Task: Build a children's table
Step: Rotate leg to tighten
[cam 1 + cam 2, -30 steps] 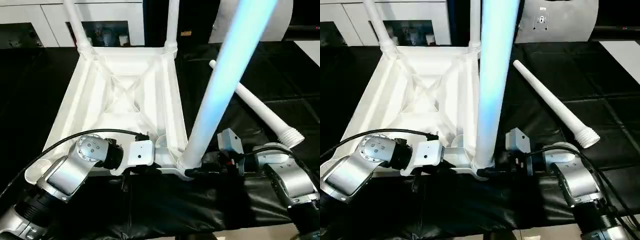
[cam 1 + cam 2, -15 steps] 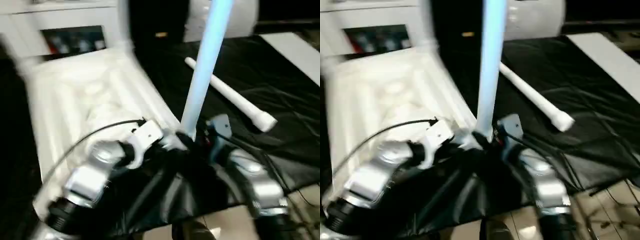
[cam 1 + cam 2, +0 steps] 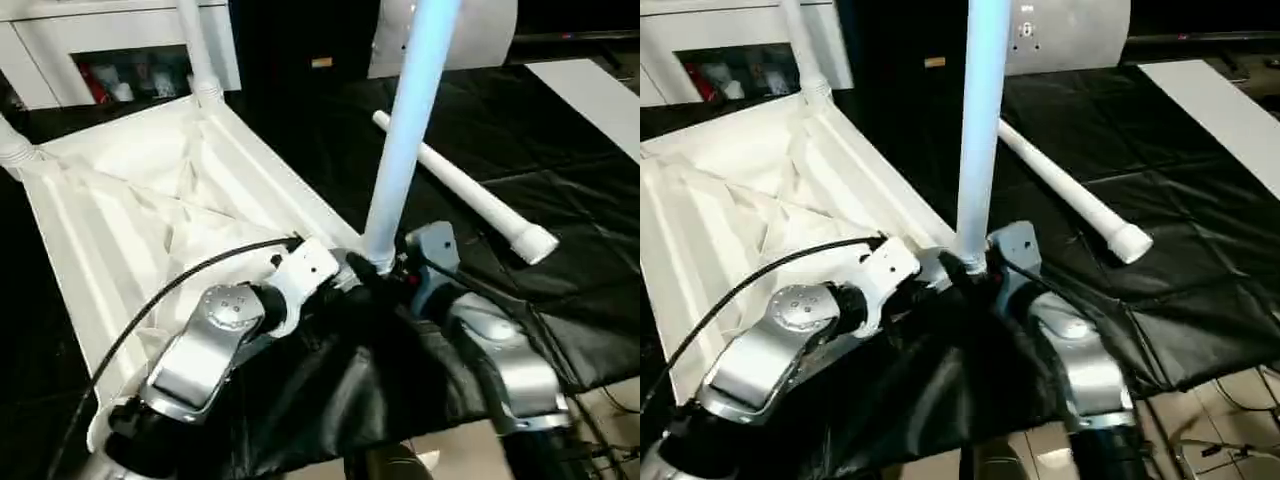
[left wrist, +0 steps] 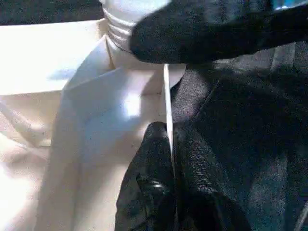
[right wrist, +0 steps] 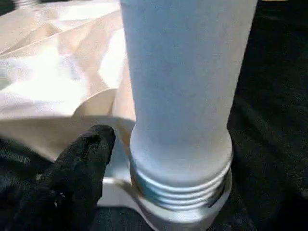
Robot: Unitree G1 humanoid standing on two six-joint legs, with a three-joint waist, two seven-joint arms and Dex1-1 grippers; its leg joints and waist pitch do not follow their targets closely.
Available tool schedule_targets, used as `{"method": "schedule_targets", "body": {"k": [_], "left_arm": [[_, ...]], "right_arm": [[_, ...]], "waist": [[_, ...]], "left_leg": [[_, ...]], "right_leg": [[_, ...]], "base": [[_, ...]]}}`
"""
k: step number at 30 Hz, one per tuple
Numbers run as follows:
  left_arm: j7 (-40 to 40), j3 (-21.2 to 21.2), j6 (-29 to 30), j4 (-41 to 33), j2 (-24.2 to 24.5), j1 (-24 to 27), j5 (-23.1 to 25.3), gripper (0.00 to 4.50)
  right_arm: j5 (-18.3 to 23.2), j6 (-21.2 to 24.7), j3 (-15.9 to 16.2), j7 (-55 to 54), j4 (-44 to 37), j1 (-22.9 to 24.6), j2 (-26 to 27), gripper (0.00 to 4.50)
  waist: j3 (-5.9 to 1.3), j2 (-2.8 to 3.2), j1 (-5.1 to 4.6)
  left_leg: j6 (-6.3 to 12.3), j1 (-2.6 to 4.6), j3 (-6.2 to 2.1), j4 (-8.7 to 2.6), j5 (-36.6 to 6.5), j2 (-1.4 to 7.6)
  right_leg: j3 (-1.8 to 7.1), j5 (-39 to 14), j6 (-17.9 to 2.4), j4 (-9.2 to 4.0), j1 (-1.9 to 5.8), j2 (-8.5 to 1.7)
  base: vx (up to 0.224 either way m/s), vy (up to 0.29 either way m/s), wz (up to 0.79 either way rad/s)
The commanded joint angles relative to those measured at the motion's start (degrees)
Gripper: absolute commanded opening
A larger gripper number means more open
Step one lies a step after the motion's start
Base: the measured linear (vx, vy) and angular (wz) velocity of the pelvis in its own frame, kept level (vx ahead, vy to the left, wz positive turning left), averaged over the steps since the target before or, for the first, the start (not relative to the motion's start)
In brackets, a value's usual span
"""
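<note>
Nearest us, the left gripper is pinched on the thin rim of the upside-down table top, at the corner closest to the robot. Right by that corner the right gripper sits at the base of the upright leg; one black finger is beside the leg's threads, and we cannot tell how far its fingers are spread. That leg stands in the near corner socket. To the right of the top, a loose leg lies on the black cloth. Two more legs rise from the far corners.
</note>
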Motion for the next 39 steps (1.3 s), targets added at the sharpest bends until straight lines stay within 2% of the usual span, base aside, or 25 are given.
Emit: {"method": "schedule_targets", "body": {"k": [1, 2, 5, 6, 7, 8, 10, 12, 13, 17, 20, 21, 24, 32, 39], "left_arm": [[-3.4, -1.9, -2.4, 0.1, 1.0, -0.5, -0.9, 0.00], [-3.9, -1.9, -3.0, 0.4, 1.5, -0.5, -1.0, 0.00], [-6.6, -2.1, -5.2, 1.1, 3.6, -0.5, -1.9, 0.00], [-9.6, -2.1, -8.3, 2.1, 5.9, -0.5, -2.6, 0.00], [-9.6, -2.1, -8.3, 2.1, 5.9, -0.5, -2.6, 0.00], [-12.1, -2.4, -10.2, 2.2, 7.3, -0.4, -3.3, 0.00], [-17.6, -3.0, -12.2, 1.3, 10.6, 0.3, -5.0, 0.00], [-19.8, -3.2, -13.1, 1.1, 12.1, 0.4, -5.7, 0.00], [-21.7, -3.5, -14.2, 1.3, 13.4, 0.3, -6.0, 0.00], [-24.0, -4.3, -17.8, 3.2, 15.1, -0.5, -5.6, 0.00], [-25.3, -4.7, -20.4, 5.1, 15.9, -1.3, -5.3, 0.00], [-25.8, -4.9, -20.8, 5.4, 16.1, -1.5, -5.4, 0.00], [-27.6, -5.4, -21.8, 5.9, 16.5, -2.0, -5.7, 0.00], [-28.5, -6.1, -23.7, 6.8, 16.3, -2.4, -5.7, 0.00], [-28.8, -6.3, -24.1, 6.7, 16.3, -2.0, -5.6, 0.00]], "right_arm": [[1.5, 0.4, 3.3, 5.8, -0.5, 0.9, -1.7, 4.32], [1.6, 0.2, 3.2, 6.9, -0.4, 0.9, -2.7, 4.42], [2.7, -1.0, 2.5, 11.2, -0.2, 0.9, -6.4, 4.42], [4.0, -2.1, 1.6, 15.8, 0.4, 0.5, -9.9, 4.42], [4.0, -2.1, 1.6, 15.8, 0.4, 0.5, -9.9, 4.42], [4.5, -2.6, 1.0, 17.6, 1.0, 0.1, -11.2, 4.42], [5.5, -4.0, 0.3, 21.4, 2.6, -0.5, -13.7, 4.42], [6.2, -5.0, 0.2, 24.1, 3.2, -0.7, -15.1, 4.42], [6.9, -5.8, -0.1, 26.3, 4.1, -1.2, -16.3, 4.42], [5.7, -9.5, 1.0, 28.3, 5.9, -2.3, -18.4, 4.42], [6.7, -10.4, 2.0, 32.1, 6.1, -2.8, -19.1, 4.42], [7.1, -10.7, 2.3, 33.3, 6.0, -3.0, -19.1, 4.42], [8.1, -12.0, 3.5, 36.4, 6.1, -3.7, -19.1, 4.42], [8.3, -13.1, 4.8, 38.6, 8.5, -5.6, -18.4, 4.42], [8.9, -12.7, 5.3, 40.2, 10.6, -6.6, -18.3, 3.78]], "waist": [[-2.89, -0.03, 0.44], [-3.05, 0.00, 0.68], [-3.18, 0.11, 1.30], [-3.50, 0.41, 1.82], [-3.47, 0.24, 1.91], [-3.50, 0.58, 2.09], [-3.83, 0.44, 2.34], [-3.98, 0.59, 2.71], [-3.94, 0.73, 2.96], [-3.92, 0.54, 3.17], [-3.45, 0.13, 3.31], [-3.38, 0.19, 3.37], [-3.47, -0.02, 3.43], [-3.95, 0.02, 4.05], [-3.92, -0.26, 4.03]], "left_leg": [[6.31, -0.15, -1.96, -4.59, -10.0, 4.69], [7.16, -0.24, -1.88, -4.46, -8.4, 4.67], [7.95, -0.18, -1.67, -4.37, -6.4, 4.76], [8.71, -0.09, -1.65, -4.12, -4.4, 4.74], [9.22, -0.11, -1.61, -4.14, -3.8, 4.74], [9.99, -0.06, -1.58, -4.10, -2.6, 4.85], [10.86, -0.21, -1.65, -3.93, -1.3, 4.84], [12.47, 0.10, -1.57, -3.71, 2.1, 5.03], [13.08, 0.11, -1.59, -3.63, 2.2, 5.19], [12.83, 0.11, -1.53, -3.50, 1.4, 5.34], [10.22, 0.02, -1.34, -3.82, -4.1, 5.13], [9.20, 0.14, -1.33, -3.89, -5.4, 5.13], [8.22, 0.07, -1.29, -3.92, -5.4, 5.17], [9.79, 0.05, -1.13, -3.59, -1.3, 5.28], [9.65, -0.11, -1.08, -3.54, -1.6, 5.15]], "right_leg": [[4.22, -21.0, -9.8, -4.20, 2.62, -5.92], [4.16, -19.5, -10.4, -4.06, 2.81, -5.86], [4.14, -17.5, -11.4, -3.89, 2.84, -5.86], [4.04, -14.5, -11.8, -3.46, 3.09, -5.76], [4.00, -13.5, -12.0, -3.46, 3.07, -5.65], [4.00, -11.7, -12.8, -3.17, 3.00, -5.64], [3.86, -10.1, -13.5, -2.88, 3.28, -5.75], [3.86, -5.2, -15.1, -2.11, 3.00, -5.42], [3.81, -4.9, -15.7, -1.98, 2.94, -5.49], [3.80, -6.4, -16.0, -1.97, 2.71, -5.60], [3.95, -14.0, -14.4, -2.87, 2.78, -5.80], [4.01, -16.3, -13.7, -3.09, 2.70, -5.82], [4.10, -17.0, -13.1, -3.02, 2.71, -5.77], [4.10, -11.5, -14.5, -2.18, 2.70, -5.72], [4.02, -13.1, -14.0, -2.30, 2.80, -5.71]], "base": [[0.000, 0.000, 0.00], [0.000, 0.000, 0.00], [0.000, 0.000, 0.00], [0.000, 0.000, 0.00], [0.000, 0.000, 0.00], [0.000, 0.000, 0.00], [0.000, 0.000, 0.00], [0.000, 0.000, 0.00], [0.000, 0.000, 0.00], [0.000, 0.000, 0.00], [0.000, 0.000, 0.00], [0.000, 0.000, 0.00], [0.000, 0.000, 0.00], [0.000, 0.000, 0.00], [0.000, 0.000, 0.00]]}}
